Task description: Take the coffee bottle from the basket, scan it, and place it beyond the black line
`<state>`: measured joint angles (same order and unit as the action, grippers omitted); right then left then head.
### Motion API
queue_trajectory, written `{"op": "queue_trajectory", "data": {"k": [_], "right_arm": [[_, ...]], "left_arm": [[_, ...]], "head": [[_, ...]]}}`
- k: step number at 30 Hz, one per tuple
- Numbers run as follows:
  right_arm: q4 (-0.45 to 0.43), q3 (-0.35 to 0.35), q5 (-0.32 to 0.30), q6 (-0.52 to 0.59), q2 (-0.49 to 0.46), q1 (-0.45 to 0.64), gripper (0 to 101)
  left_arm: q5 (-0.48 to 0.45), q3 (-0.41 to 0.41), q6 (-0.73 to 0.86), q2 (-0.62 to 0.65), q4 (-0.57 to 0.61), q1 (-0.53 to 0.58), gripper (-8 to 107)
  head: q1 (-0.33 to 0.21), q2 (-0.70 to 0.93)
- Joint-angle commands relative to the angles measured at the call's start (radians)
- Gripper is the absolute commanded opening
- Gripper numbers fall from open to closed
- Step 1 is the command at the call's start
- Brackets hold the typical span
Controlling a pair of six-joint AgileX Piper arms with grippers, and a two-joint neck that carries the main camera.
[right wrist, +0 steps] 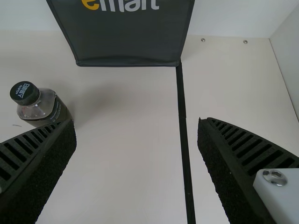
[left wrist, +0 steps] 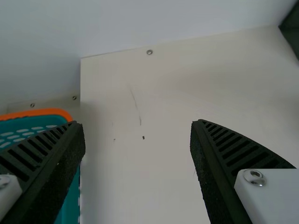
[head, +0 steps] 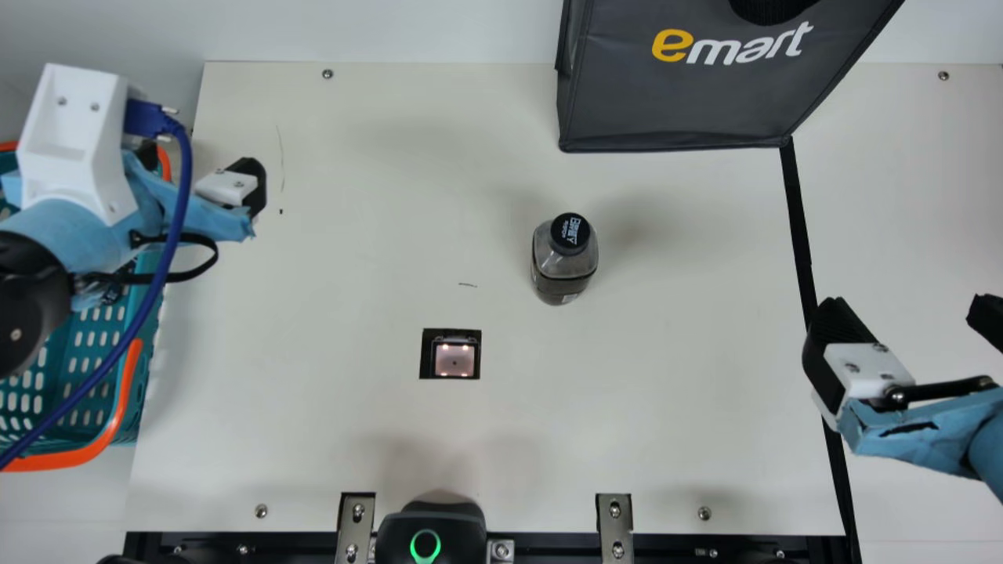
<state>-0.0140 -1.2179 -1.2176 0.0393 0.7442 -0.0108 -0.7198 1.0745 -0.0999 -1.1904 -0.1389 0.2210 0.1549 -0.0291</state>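
Observation:
In the main view the coffee bottle (head: 564, 262) stands upright on the table, right of the scanner window (head: 454, 359) and left of the black line (head: 801, 235). My left gripper (head: 200, 167) is over the table just right of the basket, well away from the bottle. My right gripper (head: 909, 309) hangs over the black line at the right. The left wrist view has the left gripper (left wrist: 138, 123) open and holding nothing. In the right wrist view the right gripper (right wrist: 137, 120) is also open and empty; the bottle (right wrist: 44, 105) stands beyond one finger, near the dark bag.
A teal basket with orange handles (head: 125, 392) sits at the table's left edge. The dark bag (head: 682, 94) stands at the back, its lower corner by the black line's end. A black device with a green ring (head: 429, 533) is at the front edge.

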Motion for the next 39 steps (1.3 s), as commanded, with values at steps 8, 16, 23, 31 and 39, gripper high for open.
{"op": "queue_trajectory", "data": {"k": [8,16,23,31,39], "right_arm": [[0.0,0.0,0.0,0.0,0.0,0.0,91],[0.0,0.0,0.0,0.0,0.0,0.0,91],[0.0,0.0,0.0,0.0,0.0,0.0,91],[0.0,0.0,0.0,0.0,0.0,0.0,91],[0.0,0.0,0.0,0.0,0.0,0.0,91]], "left_arm": [[0.003,-0.082,-0.037,0.086,-0.013,-0.046,90],[-0.011,-0.148,-0.082,0.159,-0.037,-0.083,90],[-0.033,-0.19,-0.119,0.215,-0.06,-0.107,90],[-0.058,-0.229,-0.167,0.273,-0.082,-0.123,90],[-0.088,-0.269,-0.204,0.338,-0.099,-0.134,90]], "head": [[-0.017,0.002],[-0.017,0.002],[-0.017,0.002],[-0.017,0.002],[-0.017,0.002]]}}
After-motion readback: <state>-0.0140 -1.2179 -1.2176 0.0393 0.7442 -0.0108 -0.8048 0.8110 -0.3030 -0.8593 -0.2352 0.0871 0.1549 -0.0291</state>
